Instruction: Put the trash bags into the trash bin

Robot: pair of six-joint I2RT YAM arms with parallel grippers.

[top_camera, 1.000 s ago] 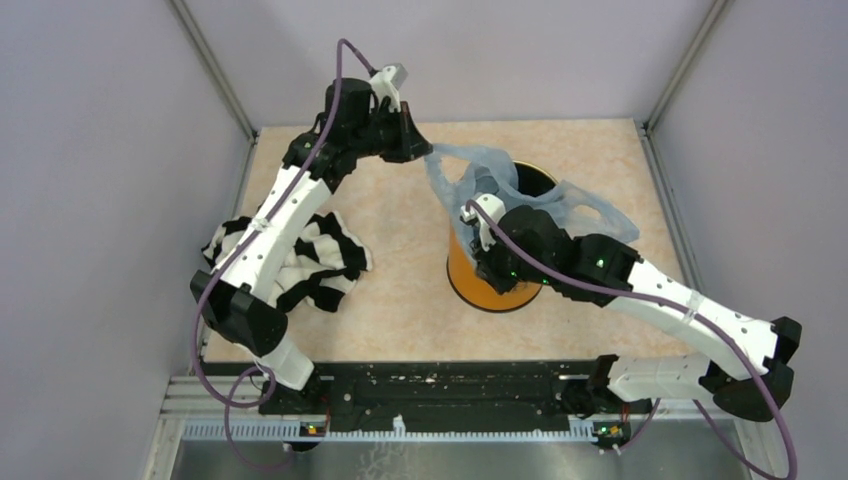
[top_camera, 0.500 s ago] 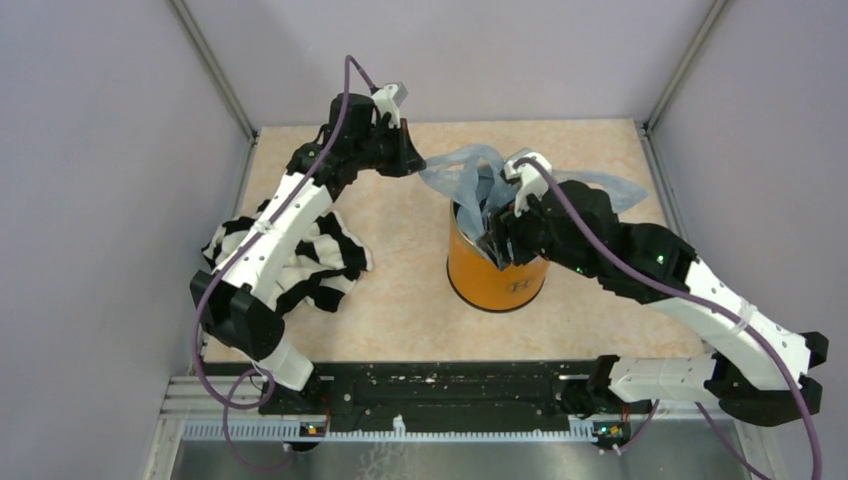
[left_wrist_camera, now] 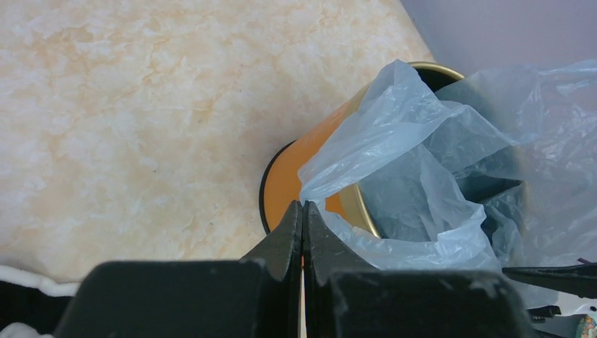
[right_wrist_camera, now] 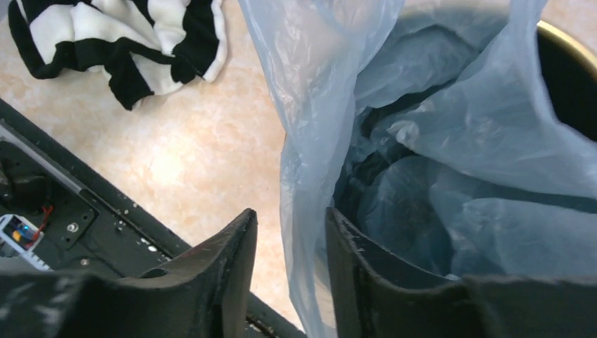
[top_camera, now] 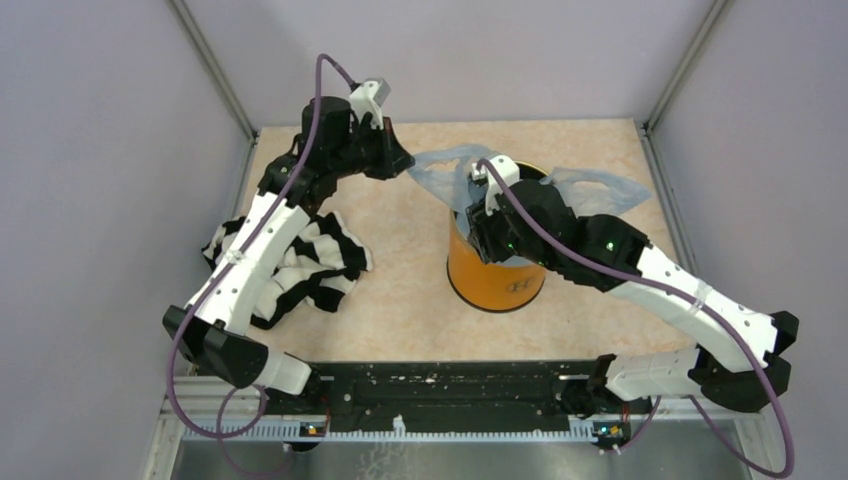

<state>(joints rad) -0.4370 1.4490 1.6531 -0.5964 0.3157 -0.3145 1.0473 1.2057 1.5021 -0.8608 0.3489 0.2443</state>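
The bag (top_camera: 598, 190) is only partly in the bin (top_camera: 497, 282). Much of it is bunched in the black mouth, but one lobe spills over the rim toward 2 o'clock and another stretches out toward 10 o'clock. The left gripper (left_wrist_camera: 303, 215) has its fingers pressed together on that 10 o'clock corner, holding the film taut just outside the gold rim. The right gripper (right_wrist_camera: 288, 218) hangs over the 8 o'clock side of the mouth with its fingers spread; a sheet of film hangs between them, and nothing is pinched. The step in hand looks like stuffing the loose film down. It should go best if the left arm first carries its corner in over the mouth to give slack, since thin film pulled hard across a rim may tear. The right fingers can then press straight down near the centre, not sideways, because a light can could tip or slide. The 2 o'clock lobe will need gathering afterwards. The striped cloth (top_camera: 305, 262), at 9 o'clock of the bin and well apart from it, is best left alone.
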